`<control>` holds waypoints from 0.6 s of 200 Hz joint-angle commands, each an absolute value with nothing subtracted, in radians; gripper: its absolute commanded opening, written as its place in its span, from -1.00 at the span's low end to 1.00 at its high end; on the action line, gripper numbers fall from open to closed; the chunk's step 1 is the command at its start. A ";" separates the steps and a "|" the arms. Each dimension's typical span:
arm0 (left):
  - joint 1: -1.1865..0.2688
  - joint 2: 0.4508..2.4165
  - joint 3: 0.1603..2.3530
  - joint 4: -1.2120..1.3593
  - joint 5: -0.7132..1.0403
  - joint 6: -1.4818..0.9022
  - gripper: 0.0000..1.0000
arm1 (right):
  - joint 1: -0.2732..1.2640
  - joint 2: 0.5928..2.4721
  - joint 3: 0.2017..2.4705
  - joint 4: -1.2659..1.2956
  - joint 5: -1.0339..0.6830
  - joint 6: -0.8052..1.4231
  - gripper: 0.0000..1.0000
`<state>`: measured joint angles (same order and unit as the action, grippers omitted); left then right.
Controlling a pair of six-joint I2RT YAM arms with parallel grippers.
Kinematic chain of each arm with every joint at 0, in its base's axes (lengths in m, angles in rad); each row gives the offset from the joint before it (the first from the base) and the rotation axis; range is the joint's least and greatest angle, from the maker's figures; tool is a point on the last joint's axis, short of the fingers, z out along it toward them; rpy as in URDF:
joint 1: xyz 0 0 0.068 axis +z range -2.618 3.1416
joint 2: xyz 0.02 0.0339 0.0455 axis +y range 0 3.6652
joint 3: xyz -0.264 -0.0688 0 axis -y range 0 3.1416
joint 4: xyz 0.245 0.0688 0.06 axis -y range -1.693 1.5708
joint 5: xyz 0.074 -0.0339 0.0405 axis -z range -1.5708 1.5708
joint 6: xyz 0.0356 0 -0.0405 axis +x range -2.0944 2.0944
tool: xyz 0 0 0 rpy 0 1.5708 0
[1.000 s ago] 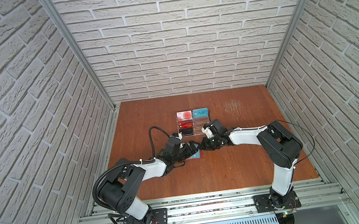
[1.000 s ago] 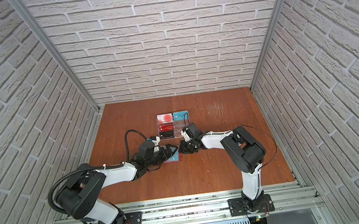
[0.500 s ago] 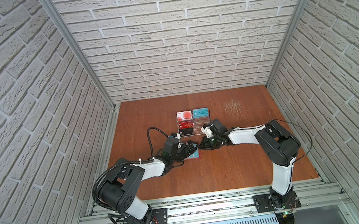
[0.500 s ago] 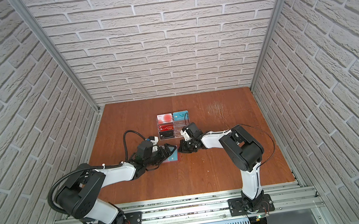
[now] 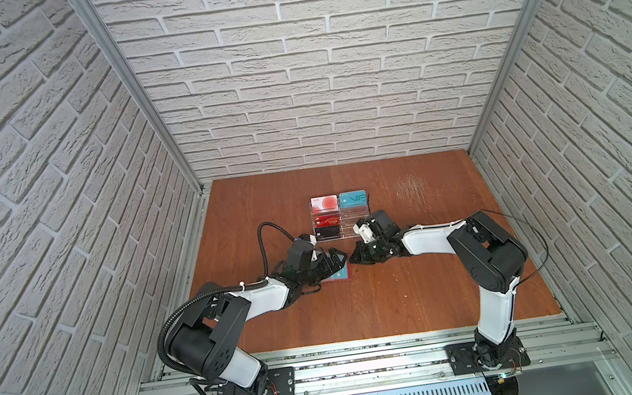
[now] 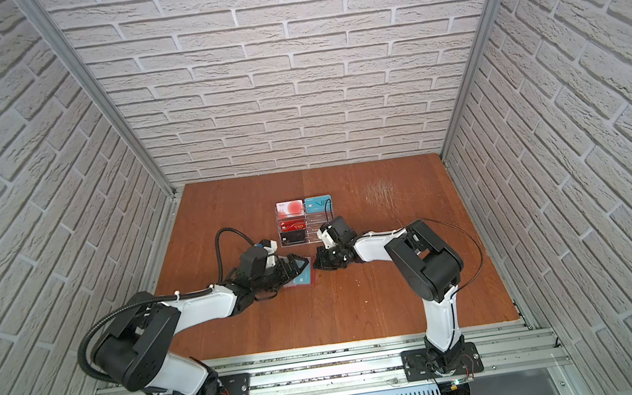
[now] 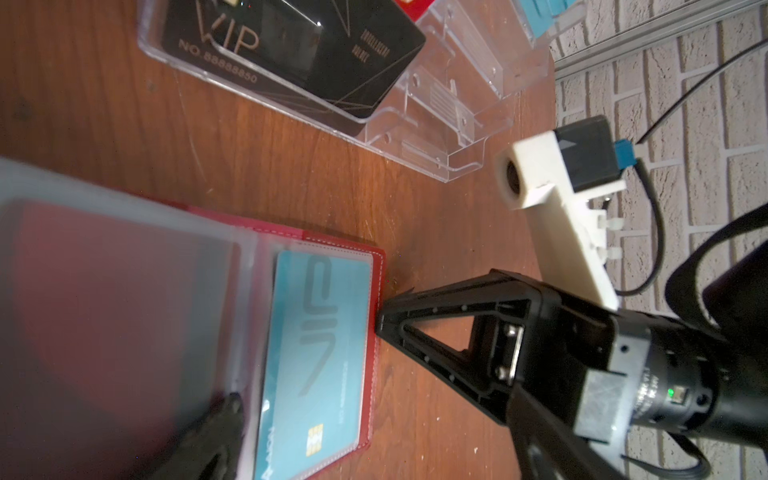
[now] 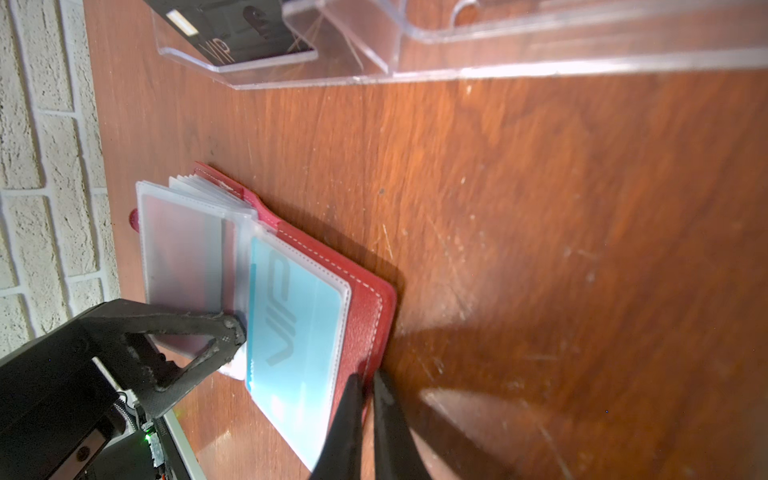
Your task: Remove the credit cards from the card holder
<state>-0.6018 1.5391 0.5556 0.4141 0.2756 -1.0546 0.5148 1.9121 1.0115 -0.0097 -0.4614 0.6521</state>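
Broadly, the brown wooden counter (image 5: 404,299) carries a clear acrylic tiered stand (image 5: 353,220) of display cards at 12 o'clock. The small red leather-like card holder (image 8: 365,307) lies open just 6 o'clock of that stand, between the two arms. Its frosted clear sleeve pages (image 8: 183,249) are fanned toward 9 o'clock. The teal plastic card with darker "VIP" lettering (image 8: 295,324) sits inside the top sleeve on the 3 o'clock half, not yet drawn out. Whether the page at 9 o'clock holds a second card I cannot tell.

The left fingers (image 8: 178,322) stand wide. One tip presses the pages down at the fold, at the holder's 6 o'clock end, just beside the card's long edge. The right fingers (image 7: 457,303) come in from 3 o'clock and are nearly together. A sliver of the red cover edge shows between them, so I judge them nipped on that edge rather than on the card.

From the right fingers the card lies just toward 9 o'clock, and its long axis seems to run 12 to 6, crosswise to their reach. Both arms are close, the right one on the card's free side. Which side the sleeve opens on is not visible.
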 commanded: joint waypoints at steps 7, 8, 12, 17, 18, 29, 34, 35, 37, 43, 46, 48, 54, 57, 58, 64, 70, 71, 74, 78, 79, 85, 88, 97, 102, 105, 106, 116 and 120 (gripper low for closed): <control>-0.591 1.565 0.562 0.397 0.276 -1.040 0.96 | 0.516 1.952 1.013 -0.025 -0.451 0.664 -0.80; -0.591 1.566 0.562 0.397 0.276 -1.040 0.96 | 0.516 1.952 1.013 -0.023 -0.452 0.666 -0.80; -0.591 1.567 0.561 0.400 0.276 -1.040 0.96 | 0.516 1.954 1.013 -0.020 -0.454 0.666 -0.81; -0.592 1.569 0.560 0.403 0.279 -1.041 0.96 | 0.515 1.956 1.012 -0.017 -0.456 0.668 -0.81; -0.591 1.570 0.560 0.403 0.280 -1.041 0.96 | 0.515 1.957 1.012 -0.016 -0.457 0.668 -0.82; -0.592 1.573 0.556 0.413 0.286 -1.043 0.96 | 0.516 1.961 1.012 -0.009 -0.463 0.673 -0.82; -0.591 1.575 0.554 0.420 0.291 -1.045 0.96 | 0.515 1.963 1.011 -0.007 -0.465 0.675 -0.82; -0.591 1.575 0.553 0.421 0.292 -1.045 0.96 | 0.515 1.963 1.011 -0.006 -0.465 0.676 -0.81; -0.591 1.576 0.552 0.423 0.293 -1.046 0.96 | 0.515 1.963 1.011 -0.006 -0.465 0.676 -0.81; -0.591 1.579 0.551 0.427 0.297 -1.047 0.96 | 0.515 1.966 1.011 -0.003 -0.466 0.678 -0.82; -0.591 1.580 0.550 0.429 0.300 -1.047 0.96 | 0.515 1.967 1.011 -0.003 -0.468 0.678 -0.82; -0.591 1.580 0.549 0.430 0.301 -1.048 0.96 | 0.515 1.968 1.012 -0.001 -0.468 0.679 -0.82; -0.591 1.583 0.549 0.431 0.304 -1.046 0.96 | 0.515 1.969 1.009 0.000 -0.468 0.681 -0.82; -0.592 1.582 0.549 0.431 0.305 -1.045 0.96 | 0.515 1.971 1.009 0.001 -0.468 0.681 -0.82; -0.592 1.583 0.549 0.431 0.306 -1.045 0.96 | 0.515 1.971 1.009 0.001 -0.468 0.681 -0.82; -0.591 1.582 0.549 0.429 0.307 -1.042 0.96 | 0.516 1.971 1.009 0.001 -0.468 0.683 -0.82; -0.591 1.580 0.549 0.424 0.304 -1.037 0.96 | 0.516 1.971 1.009 0.002 -0.469 0.684 -0.83; -0.591 1.580 0.549 0.424 0.305 -1.037 0.96 | 0.516 1.971 1.009 0.002 -0.468 0.684 -0.82; -0.590 1.579 0.548 0.422 0.304 -1.035 0.96 | 0.516 1.971 1.009 0.001 -0.468 0.683 -0.82; -0.589 1.578 0.548 0.418 0.303 -1.032 0.96 | 0.515 1.971 1.010 0.001 -0.468 0.684 -0.83; -0.589 1.578 0.549 0.417 0.303 -1.031 0.97 | 0.515 1.971 1.010 0.002 -0.468 0.684 -0.83; -0.589 1.576 0.548 0.414 0.304 -1.028 0.96 | 0.516 1.971 1.011 0.002 -0.469 0.686 -0.83; -0.589 1.575 0.548 0.412 0.304 -1.027 0.97 | 0.516 1.971 1.011 0.002 -0.468 0.686 -0.83; -0.589 1.575 0.548 0.408 0.306 -1.022 0.96 | 0.516 1.971 1.011 0.005 -0.472 0.688 -0.83; -0.588 1.576 0.548 0.408 0.309 -1.019 0.96 | 0.516 1.971 1.010 0.006 -0.471 0.689 -0.83; -0.588 1.575 0.548 0.408 0.310 -1.019 0.96 | 0.516 1.971 1.009 0.007 -0.472 0.690 -0.84; -0.588 1.576 0.548 0.407 0.311 -1.019 0.96 | 0.516 1.971 1.009 0.008 -0.472 0.690 -0.84; -0.587 1.578 0.548 0.407 0.316 -1.014 0.96 | 0.516 1.971 1.009 0.009 -0.475 0.692 -0.84; -0.588 1.579 0.548 0.407 0.319 -1.012 0.96 | 0.517 1.971 1.009 0.009 -0.474 0.691 -0.84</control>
